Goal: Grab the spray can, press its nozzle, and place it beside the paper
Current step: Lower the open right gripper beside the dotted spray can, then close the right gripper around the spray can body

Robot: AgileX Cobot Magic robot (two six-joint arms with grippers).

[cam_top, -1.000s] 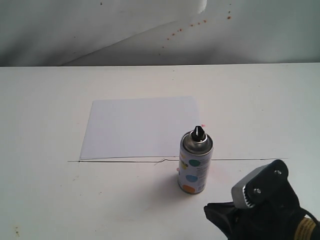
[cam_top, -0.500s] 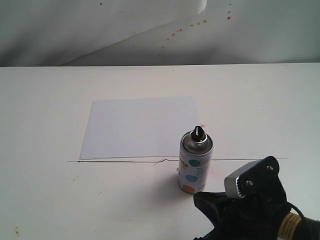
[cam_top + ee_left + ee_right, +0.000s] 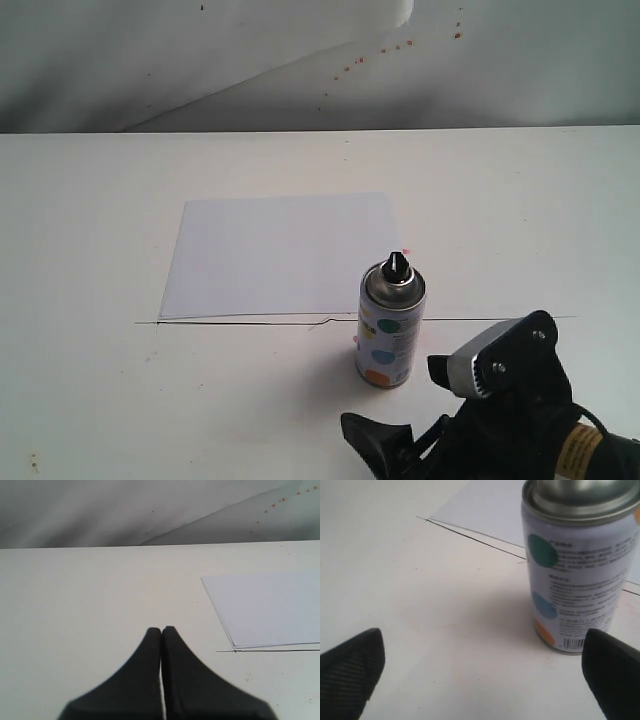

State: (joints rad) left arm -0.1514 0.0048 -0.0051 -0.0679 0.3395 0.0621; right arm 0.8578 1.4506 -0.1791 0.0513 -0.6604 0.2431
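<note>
- One spray can (image 3: 391,325), upright on worktop (image 3: 100,220): silver dome, black nozzle (image 3: 397,266), white label, teal/blue/orange dots.
- One paper (image 3: 280,253), white; can at its 5 o'clock corner.
- Right end effector (image 3: 480,677): wide, empty, 5 o'clock of can.
- Left end effector (image 3: 161,632): fingers pressed together.

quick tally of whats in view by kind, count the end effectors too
spray can: 1
paper sheet: 1
end effectors: 2 (left end effector shut, right end effector open by the can)
total: 4
</note>
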